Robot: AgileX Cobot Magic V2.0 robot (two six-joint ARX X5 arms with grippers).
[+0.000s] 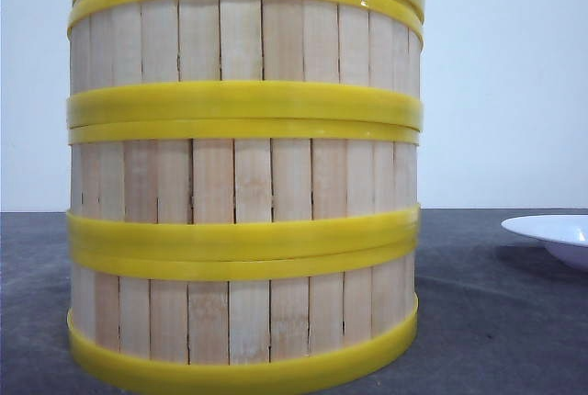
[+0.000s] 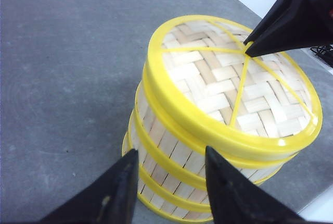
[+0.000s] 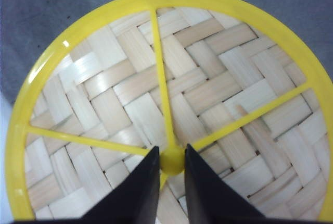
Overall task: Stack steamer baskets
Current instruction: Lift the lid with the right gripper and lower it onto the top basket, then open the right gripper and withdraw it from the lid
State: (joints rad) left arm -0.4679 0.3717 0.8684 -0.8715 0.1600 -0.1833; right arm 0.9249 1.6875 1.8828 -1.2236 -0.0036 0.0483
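I saw the three steamer baskets [image 1: 243, 184] standing as one stack on the dark table [image 1: 496, 321], with the woven lid [image 2: 234, 83] on top and the white plate [image 1: 556, 234] apart from the stack. My right gripper [image 3: 171, 159] was pinching the small yellow knob [image 3: 171, 161] at the lid's centre. My left gripper [image 2: 171, 179] hung spread beside the stack's wall, holding nothing.

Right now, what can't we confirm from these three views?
- Front view: stack of steamer baskets fills the frame; lid top, both grippers and table behind are hidden.
- Plate: cut off by the right edge.
- Right gripper: fingers straddle the lid hub; contact unclear.
- Left gripper: open near the stack, contact unclear.
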